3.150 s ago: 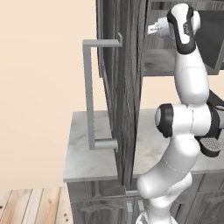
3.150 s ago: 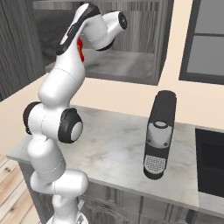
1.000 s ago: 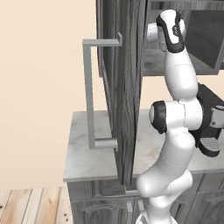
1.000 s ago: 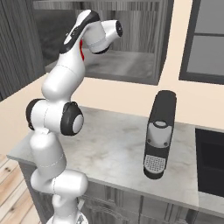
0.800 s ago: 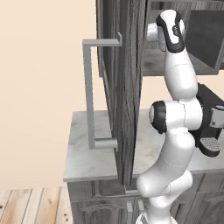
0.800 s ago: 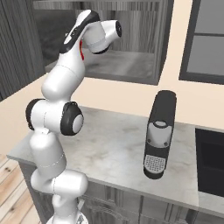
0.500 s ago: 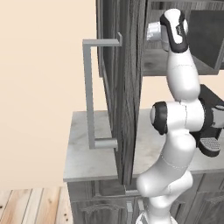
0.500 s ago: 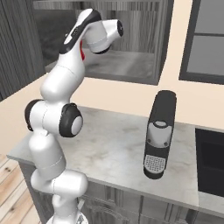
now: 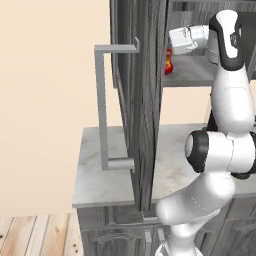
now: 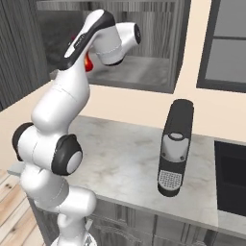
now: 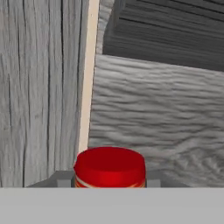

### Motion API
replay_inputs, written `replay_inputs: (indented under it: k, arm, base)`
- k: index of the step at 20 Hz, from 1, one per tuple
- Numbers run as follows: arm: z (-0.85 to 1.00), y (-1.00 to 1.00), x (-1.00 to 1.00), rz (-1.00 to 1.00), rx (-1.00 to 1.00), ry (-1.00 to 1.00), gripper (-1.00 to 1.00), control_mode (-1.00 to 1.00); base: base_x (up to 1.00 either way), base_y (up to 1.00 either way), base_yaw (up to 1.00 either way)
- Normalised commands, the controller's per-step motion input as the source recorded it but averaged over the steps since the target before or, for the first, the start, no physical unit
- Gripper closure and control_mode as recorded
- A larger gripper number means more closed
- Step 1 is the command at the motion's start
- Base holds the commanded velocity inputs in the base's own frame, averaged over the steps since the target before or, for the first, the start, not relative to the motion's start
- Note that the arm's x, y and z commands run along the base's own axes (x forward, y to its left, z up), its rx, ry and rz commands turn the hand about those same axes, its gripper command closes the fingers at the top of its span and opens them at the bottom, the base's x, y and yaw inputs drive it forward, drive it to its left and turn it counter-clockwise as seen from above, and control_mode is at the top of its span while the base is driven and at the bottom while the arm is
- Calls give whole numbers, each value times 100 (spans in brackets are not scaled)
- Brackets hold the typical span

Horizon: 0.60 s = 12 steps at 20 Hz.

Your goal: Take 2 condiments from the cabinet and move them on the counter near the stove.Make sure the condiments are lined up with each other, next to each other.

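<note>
The cabinet [image 9: 142, 100] stands with its door swung open, and my arm reaches onto its shelf. One condiment, a red squeeze bottle [image 11: 109, 166], sits between the fingertips of my gripper [image 11: 109, 181], which press against both of its sides. The same red bottle [image 9: 169, 62] peeks out beside the cabinet frame, just left of my hand, and shows behind the wrist as a red patch [image 10: 88, 60]. The counter [image 10: 120, 153] lies below, and the stove [image 10: 233, 178] is a black surface at the far right edge.
The open door's long grey bar handle [image 9: 102, 100] juts out over the counter's left end. A dark coffee machine [image 10: 175, 149] stands on the counter between my arm and the stove. A window is on the wall above the stove.
The arm has drawn back; the hand stays inside the cabinet at the red bottle.
</note>
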Motion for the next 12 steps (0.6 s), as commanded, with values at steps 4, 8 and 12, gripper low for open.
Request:
replay_inputs:
  k: [4,8,12]
  arm:
    - [0,-17,-100,-3,0,0,100,-100]
    - [0,-9,-100,-11,0,6,100,-100]
    - [0,-1,-100,-21,0,10,100,-100]
  base:
    - [0,0,0]
    - [0,0,0]
    - [0,0,0]
